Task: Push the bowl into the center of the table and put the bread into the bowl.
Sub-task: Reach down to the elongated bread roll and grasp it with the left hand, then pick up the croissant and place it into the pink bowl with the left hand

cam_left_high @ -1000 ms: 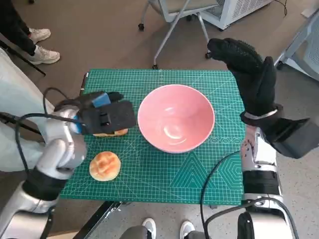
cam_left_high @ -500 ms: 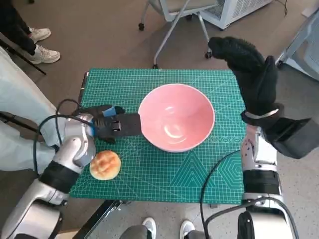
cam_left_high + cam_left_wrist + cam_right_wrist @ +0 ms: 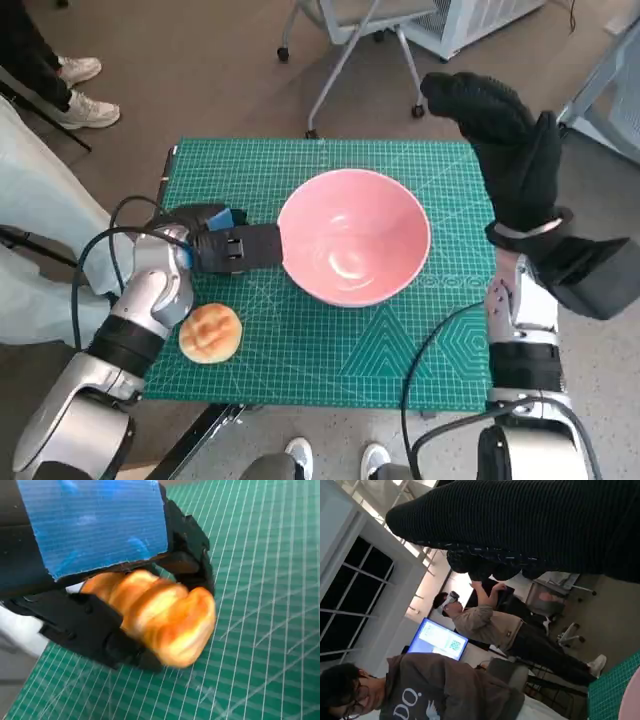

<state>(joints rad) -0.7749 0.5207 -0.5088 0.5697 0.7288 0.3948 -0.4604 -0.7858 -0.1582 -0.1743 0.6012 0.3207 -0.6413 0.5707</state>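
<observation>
left hand (image 3: 232,248) low near the table's (image 3: 330,360) left edge, clasping a bread roll (image 3: 160,615), pink bowl (image 3: 353,250) mid-table just beside its fingertips toward the right edge; second bread (image 3: 210,332) near the front-left corner; right hand (image 3: 505,150) raised, spread, holding nothing.

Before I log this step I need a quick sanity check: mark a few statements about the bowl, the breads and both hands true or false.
1. The left hand grips a bread. True.
2. The pink bowl already holds a bread. False: it is empty.
3. A second bread lies on the green mat, apart from the bowl. True.
4. The right hand presses on the bowl's rim. False: it is raised beside the table's right edge, touching nothing.
5. The bowl is tipped on its side. False: it stands upright.
</observation>
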